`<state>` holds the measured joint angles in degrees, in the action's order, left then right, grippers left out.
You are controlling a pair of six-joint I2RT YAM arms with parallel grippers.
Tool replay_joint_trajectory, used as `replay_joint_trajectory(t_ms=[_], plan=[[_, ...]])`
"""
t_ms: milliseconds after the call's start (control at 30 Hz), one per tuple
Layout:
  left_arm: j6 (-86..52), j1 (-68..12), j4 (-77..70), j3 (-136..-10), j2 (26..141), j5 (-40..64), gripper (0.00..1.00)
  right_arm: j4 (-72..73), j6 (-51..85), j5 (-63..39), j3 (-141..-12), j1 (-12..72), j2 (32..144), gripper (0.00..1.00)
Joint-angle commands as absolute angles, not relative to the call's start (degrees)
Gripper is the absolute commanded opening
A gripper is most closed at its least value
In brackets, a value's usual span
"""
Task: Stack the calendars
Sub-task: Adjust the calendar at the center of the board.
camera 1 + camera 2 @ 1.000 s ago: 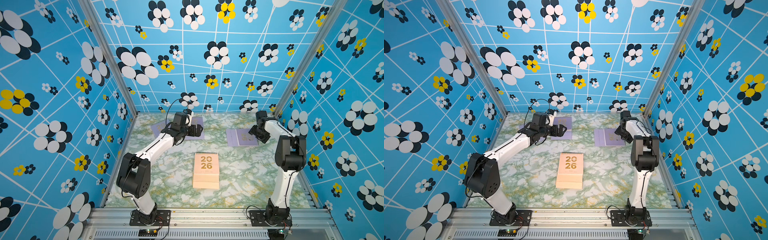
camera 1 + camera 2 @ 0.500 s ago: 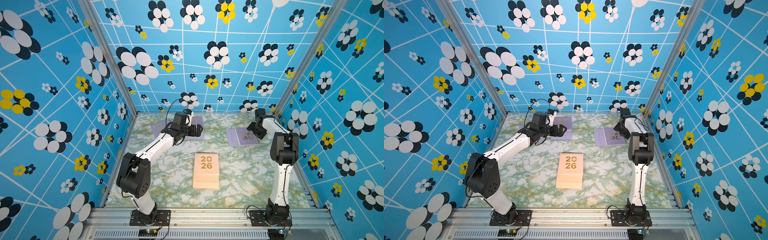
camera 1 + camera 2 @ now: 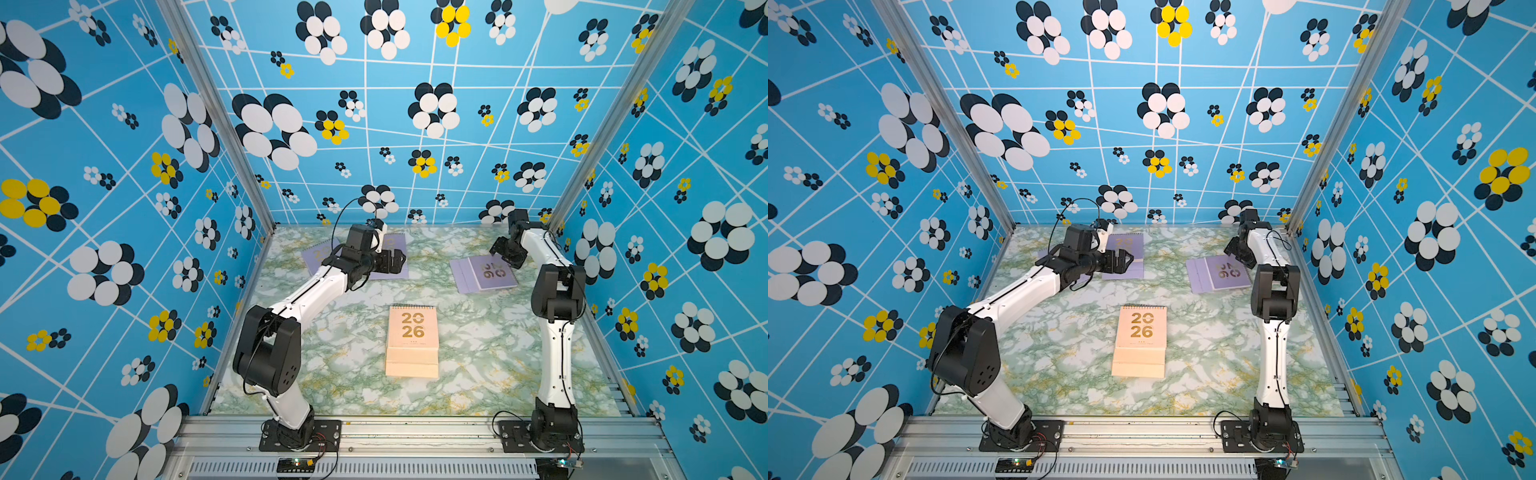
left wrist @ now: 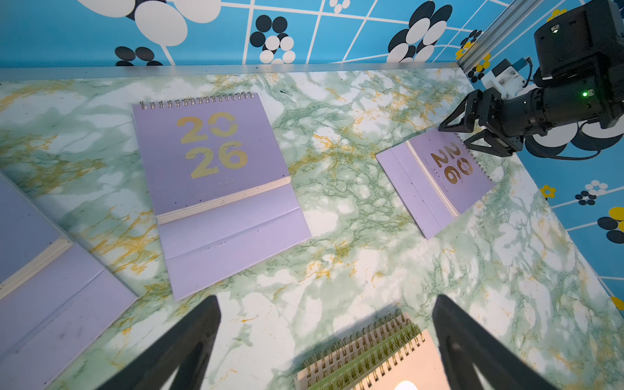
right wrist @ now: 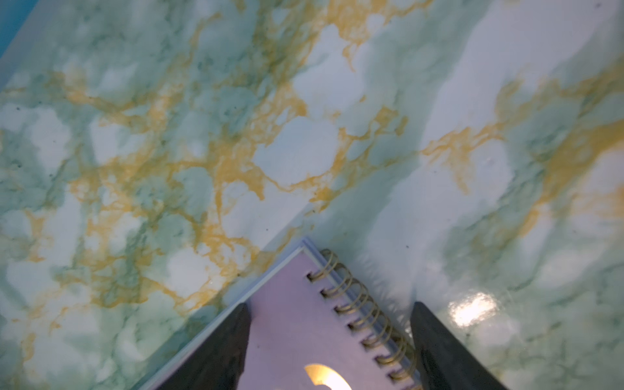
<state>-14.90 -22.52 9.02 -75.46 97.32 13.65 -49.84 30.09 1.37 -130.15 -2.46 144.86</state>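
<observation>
A stack of calendars with a peach "2026" cover on top (image 3: 411, 340) (image 3: 1140, 340) lies mid-table; its spiral edges (image 4: 371, 351) show between my left gripper's fingers. My left gripper (image 3: 399, 262) (image 4: 327, 300) hovers open and holds nothing, above a lilac calendar (image 3: 390, 249) (image 4: 216, 158). Another lilac calendar (image 4: 40, 270) lies beside it, mostly under the left arm in both top views. A third lilac calendar (image 3: 484, 274) (image 5: 297, 320) lies at the back right. My right gripper (image 3: 505, 253) (image 5: 329, 309) is open, low over its spiral corner, with one finger over the cover and the other past the spiral.
The green marble tabletop (image 3: 498, 353) is closed in by blue flowered walls on three sides. The right gripper works close to the back right corner post (image 4: 489, 37). Both arm bases stand on the aluminium rail (image 3: 415, 432) at the front edge.
The right arm's elbow has swung inward and its gripper has settled at the right lilac calendar's spiral edge, jaws narrowing a little. The left arm and the other calendars have stayed put, but the right lilac one has turned slightly.
</observation>
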Motion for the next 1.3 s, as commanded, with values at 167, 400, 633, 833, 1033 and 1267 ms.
replay_joint_trajectory(t_ms=[167, 400, 633, 833, 1033, 1267], plan=[[-13.8, -22.8, 9.8, -78.2, 98.1, 14.0, 1.0, -57.6, 19.1, -0.6, -134.1, 2.2, 148.6, 0.75], [-13.9, -23.1, 9.7, -79.1, 99.7, 14.8, 1.0, -56.8, 13.8, -1.7, -133.8, 4.5, 147.8, 0.75], [-13.8, -24.3, 9.1, -82.4, 103.7, 17.8, 0.99, -56.9, 13.7, -1.6, -134.2, 5.5, 146.2, 0.75], [-13.3, -26.3, 12.9, -91.8, 112.6, 20.2, 1.0, -50.4, 20.3, -0.4, -125.3, 5.5, 137.2, 0.78], [-13.7, -28.8, 14.0, -100.1, 121.5, 22.1, 1.0, -47.2, 26.3, 2.5, -116.0, 5.6, 129.0, 0.79], [-15.1, -30.2, 13.6, -105.9, 129.1, 23.9, 1.0, -41.5, 35.1, 2.1, -98.6, 5.7, 117.2, 0.8]])
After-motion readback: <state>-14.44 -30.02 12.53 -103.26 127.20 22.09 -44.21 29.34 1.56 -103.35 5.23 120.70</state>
